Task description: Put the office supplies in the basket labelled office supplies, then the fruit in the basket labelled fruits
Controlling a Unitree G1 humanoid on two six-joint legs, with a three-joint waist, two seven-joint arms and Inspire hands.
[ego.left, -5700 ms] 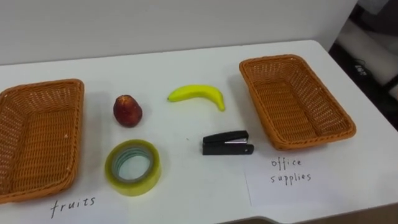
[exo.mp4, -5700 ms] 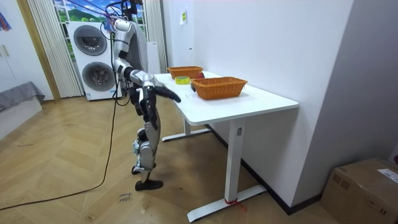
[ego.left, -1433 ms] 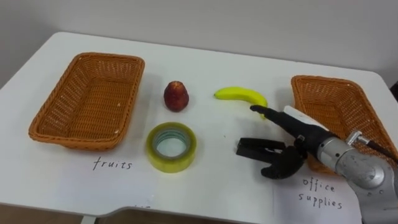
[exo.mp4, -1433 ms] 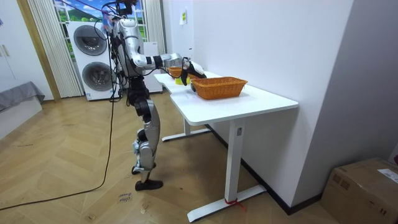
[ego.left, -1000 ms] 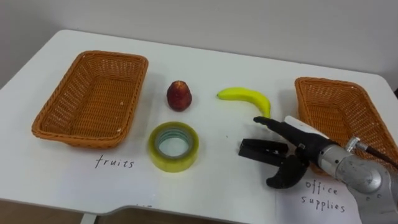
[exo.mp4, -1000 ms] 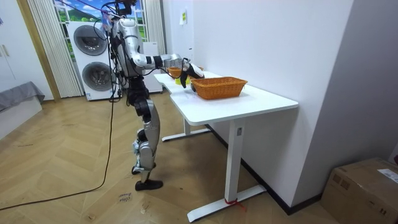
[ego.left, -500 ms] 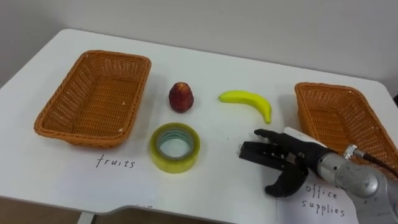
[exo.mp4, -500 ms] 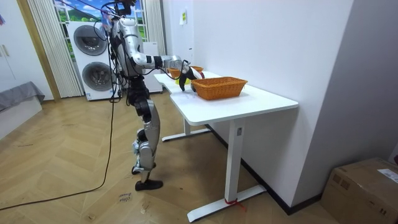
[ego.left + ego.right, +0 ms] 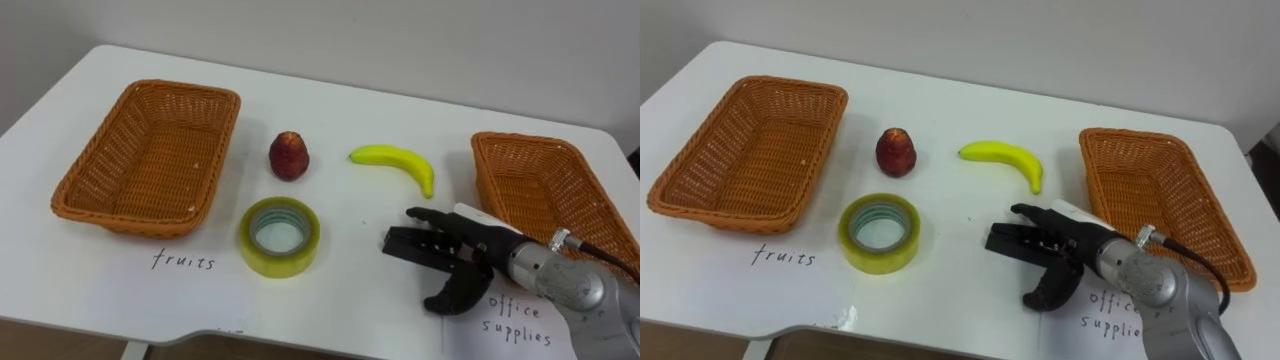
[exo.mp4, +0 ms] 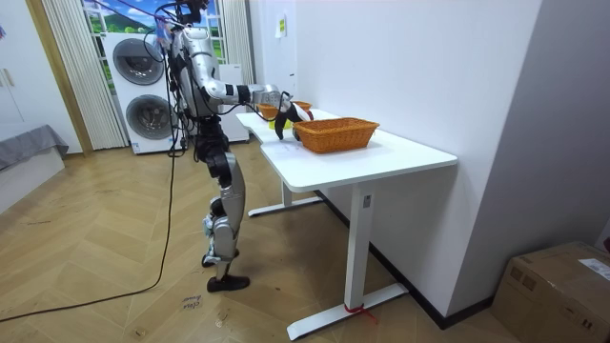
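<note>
Left eye view: we logged fruit basket (image 9: 150,150) and office basket (image 9: 535,190) empty. Apple (image 9: 288,156), banana (image 9: 395,162) and tape (image 9: 279,235) lay on the table (image 9: 350,110). Right hand (image 9: 485,250) hung spread over the stapler (image 9: 400,243), unclosed.
Room view: robot stood at the table's long side. Nothing sorted, we judged.

White table (image 10: 400,152), wood floor (image 10: 95,257), 2 stacked washers (image 10: 141,90)

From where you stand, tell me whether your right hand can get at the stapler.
Probably yes. The right hand is right at the stapler, with its fingers stretched over the top and its thumb low on the near side. Nothing lies between them; the banana and the tape roll sit well apart.
</note>
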